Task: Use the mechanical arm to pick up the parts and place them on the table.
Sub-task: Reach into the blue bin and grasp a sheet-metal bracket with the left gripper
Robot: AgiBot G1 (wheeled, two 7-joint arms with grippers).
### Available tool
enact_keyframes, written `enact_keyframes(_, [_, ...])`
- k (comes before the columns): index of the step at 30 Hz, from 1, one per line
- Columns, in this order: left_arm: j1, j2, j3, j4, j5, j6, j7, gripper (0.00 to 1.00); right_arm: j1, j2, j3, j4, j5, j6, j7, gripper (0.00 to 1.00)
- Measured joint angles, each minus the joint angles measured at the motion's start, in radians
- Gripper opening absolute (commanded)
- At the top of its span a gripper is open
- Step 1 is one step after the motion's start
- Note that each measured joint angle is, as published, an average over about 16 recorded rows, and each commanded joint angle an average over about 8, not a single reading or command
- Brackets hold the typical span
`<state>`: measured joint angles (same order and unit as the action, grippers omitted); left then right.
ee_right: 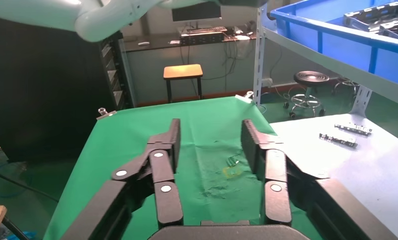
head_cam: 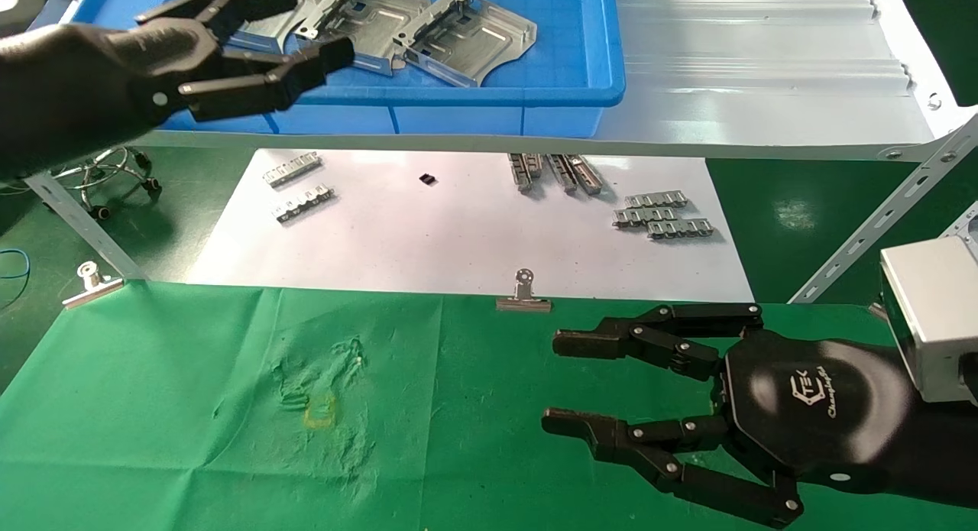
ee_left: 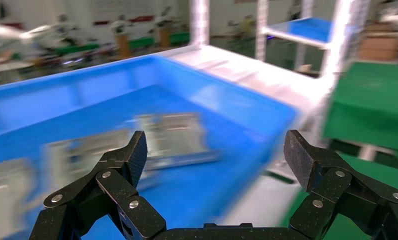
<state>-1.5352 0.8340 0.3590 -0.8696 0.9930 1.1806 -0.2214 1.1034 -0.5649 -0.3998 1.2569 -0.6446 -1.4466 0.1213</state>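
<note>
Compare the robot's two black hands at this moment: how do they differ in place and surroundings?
The left hand is raised at the blue bin of parts; the right hand is held high above the green table. The left reaches toward the bin; the right points across the cloth. Both are open and empty.

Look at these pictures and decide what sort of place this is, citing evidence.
Probably a factory or workshop assembly station: stamped metal parts lie in a blue bin on a metal shelf, above a green-clothed table, with more racks and workbenches in the background of the left wrist view.
</note>
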Motion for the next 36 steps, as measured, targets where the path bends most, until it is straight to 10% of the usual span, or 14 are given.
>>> enact_keyframes(21, [-0.423, 0.131, 0.162, 0.556, 0.34, -0.166, -0.004, 0.99, 0.0, 0.0, 0.0, 0.0, 0.0, 0.0, 0.0, 0.0])
enact_keyframes(29, [-0.465, 0.183, 0.16, 0.698, 0.348, -0.234, 0.088, 0.09, 0.0, 0.0, 0.0, 0.0, 0.0, 0.0, 0.0, 0.0])
enact_keyframes(36, [-0.472, 0.218, 0.145, 0.766, 0.332, -0.292, 0.161, 0.0, 0.0, 0.0, 0.0, 0.0, 0.0, 0.0, 0.0, 0.0])
